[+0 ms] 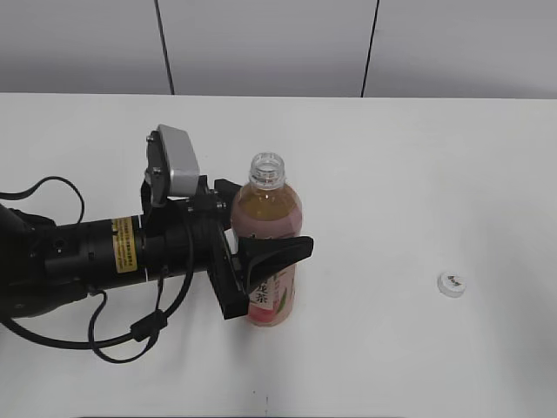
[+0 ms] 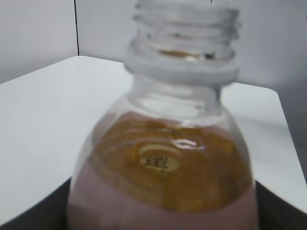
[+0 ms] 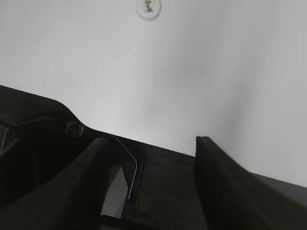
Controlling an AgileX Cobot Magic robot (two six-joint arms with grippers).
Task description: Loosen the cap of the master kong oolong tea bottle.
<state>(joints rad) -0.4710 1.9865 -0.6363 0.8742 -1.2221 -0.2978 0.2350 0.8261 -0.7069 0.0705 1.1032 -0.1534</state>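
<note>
The master kong oolong tea bottle (image 1: pixel 266 207) stands upright on the white table, with amber tea and a pink label. Its threaded neck is open, with no cap on it. My left gripper (image 1: pixel 265 228) is shut on the bottle's body from the left, one finger in front and one behind. The left wrist view shows the bottle (image 2: pixel 168 163) close up, filling the frame, with the bare neck at the top. The cap (image 1: pixel 452 284) lies on the table far to the right, top up; it also shows in the right wrist view (image 3: pixel 148 7). My right gripper (image 3: pixel 151 158) is open and empty, well short of the cap.
The white table (image 1: pixel 409 174) runs back to a grey panelled wall. The left arm and its looping black cables (image 1: pixel 104 340) lie across the left side of the table. The right arm is out of the exterior view.
</note>
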